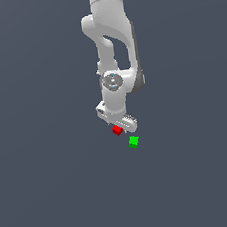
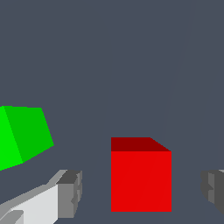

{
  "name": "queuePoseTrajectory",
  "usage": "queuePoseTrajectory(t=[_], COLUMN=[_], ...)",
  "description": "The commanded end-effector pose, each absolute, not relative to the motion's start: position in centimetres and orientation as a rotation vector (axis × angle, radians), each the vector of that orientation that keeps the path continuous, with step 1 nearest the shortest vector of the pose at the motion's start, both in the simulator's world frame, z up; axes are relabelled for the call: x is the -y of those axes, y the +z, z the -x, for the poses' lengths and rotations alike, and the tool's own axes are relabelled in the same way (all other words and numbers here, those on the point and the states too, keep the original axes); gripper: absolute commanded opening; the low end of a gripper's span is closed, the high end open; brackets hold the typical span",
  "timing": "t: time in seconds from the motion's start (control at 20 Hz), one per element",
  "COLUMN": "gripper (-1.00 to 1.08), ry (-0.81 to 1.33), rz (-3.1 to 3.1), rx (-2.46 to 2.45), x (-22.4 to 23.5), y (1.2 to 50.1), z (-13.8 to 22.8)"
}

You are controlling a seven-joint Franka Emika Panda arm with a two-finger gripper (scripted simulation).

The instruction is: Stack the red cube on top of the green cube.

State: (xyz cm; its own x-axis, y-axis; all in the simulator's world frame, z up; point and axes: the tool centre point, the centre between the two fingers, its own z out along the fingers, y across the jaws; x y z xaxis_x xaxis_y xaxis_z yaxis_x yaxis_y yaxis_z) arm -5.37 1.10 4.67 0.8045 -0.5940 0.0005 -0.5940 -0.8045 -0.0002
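The red cube (image 1: 117, 130) rests on the grey floor right under the white hand. In the wrist view the red cube (image 2: 141, 179) stands between the two grey fingertips, with a gap on each side. My gripper (image 1: 119, 126) is lowered around it and open, touching neither side; in the wrist view the gripper (image 2: 142, 192) straddles the cube. The green cube (image 1: 133, 141) lies on the floor a short way off, toward the exterior view's right and nearer the camera. It also shows in the wrist view (image 2: 24, 133), beside one finger (image 2: 70, 192).
The plain dark grey floor (image 1: 53, 183) stretches all around the two cubes. The white arm (image 1: 110, 35) rises above the gripper.
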Motion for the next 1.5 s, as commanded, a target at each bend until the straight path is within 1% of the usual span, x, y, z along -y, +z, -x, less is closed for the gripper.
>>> queuePoseTrajectory(t=[0.0, 0.35, 0.4, 1.05, 1.45], gripper=[1.00, 1.00, -1.00, -1.00, -1.00], ry=[0.000, 0.000, 0.000, 0.000, 0.000], rz=[2.984, 2.983, 2.983, 2.983, 2.983], rx=[-0.983, -0.985, -0.985, -0.984, -0.985], x=[-1.1, -1.1, -1.1, -1.2, -1.2], y=[3.4, 2.0, 2.0, 2.3, 5.5], z=[5.4, 5.3, 5.3, 5.4, 5.4])
